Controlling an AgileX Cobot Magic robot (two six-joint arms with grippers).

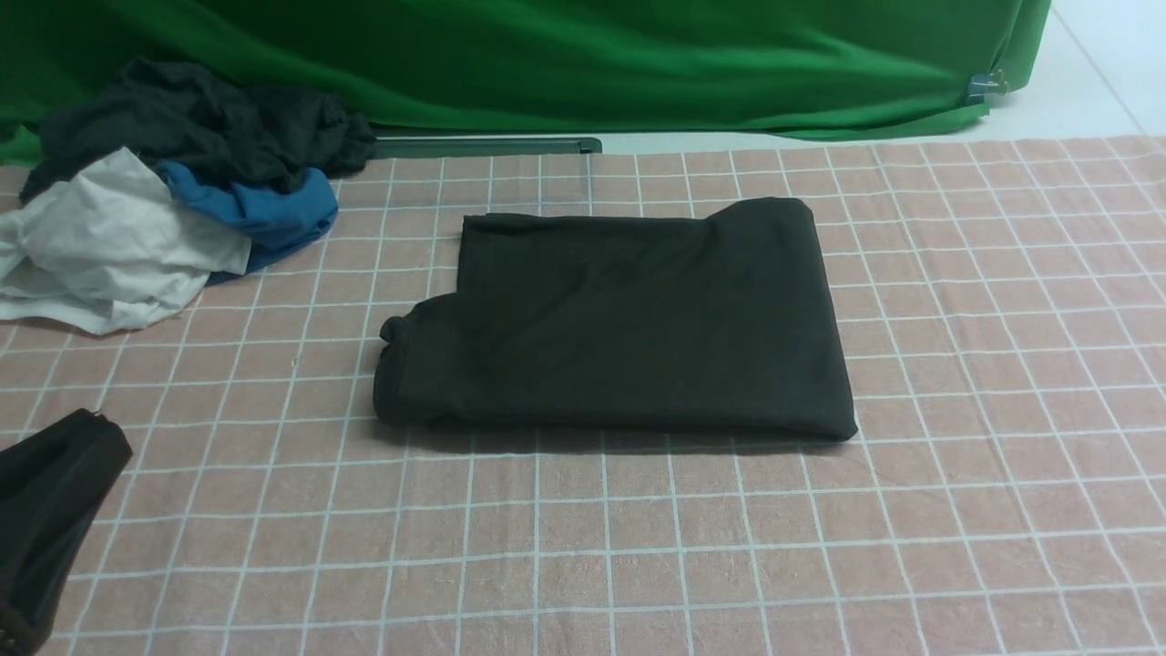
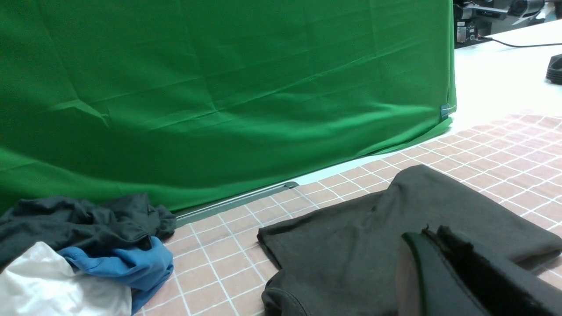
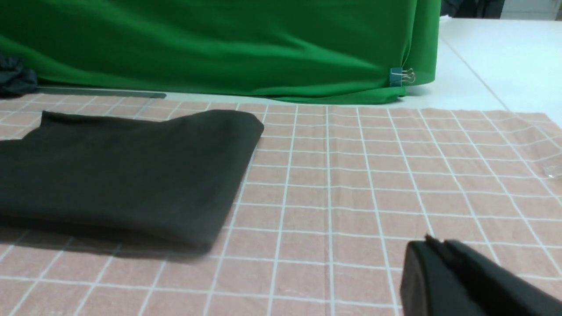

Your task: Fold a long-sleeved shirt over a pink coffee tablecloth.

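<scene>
The black long-sleeved shirt lies folded into a compact rectangle on the middle of the pink coffee tablecloth, with a rolled edge at its left end. Both wrist views show it too, as the shirt and the shirt. My left gripper sits at the front left, apart from the shirt, its jaws pressed together and empty. In its own wrist view the left gripper looks over the shirt. My right gripper is shut and empty above bare cloth, right of the shirt. It is out of the front view.
A bunched pile of dark, white and blue garments lies at the back left. A green cloth hangs along the back, held by a clip. A metal strip lies at its foot.
</scene>
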